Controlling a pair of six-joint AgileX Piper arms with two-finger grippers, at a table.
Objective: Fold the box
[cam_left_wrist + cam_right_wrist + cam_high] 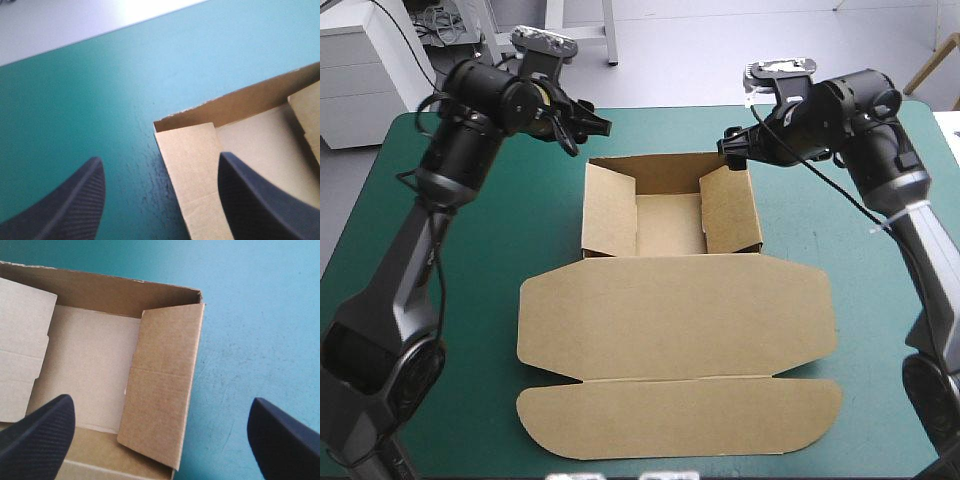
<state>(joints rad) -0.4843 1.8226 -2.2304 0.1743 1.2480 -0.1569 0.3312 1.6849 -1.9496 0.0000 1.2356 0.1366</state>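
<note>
Brown box point(672, 305) lies centre frame: tray walls up, side flaps leaning inward, lid flat below. Left gripper point(582, 132) and right gripper point(728, 147), both spread apart, hover at the tray's upper-left and upper-right corners.

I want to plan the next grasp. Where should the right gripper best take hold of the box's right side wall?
Probably at its top edge, from above: the right side wall stands raised, and the open right gripper hovers well above it, neither finger inside the box.
</note>
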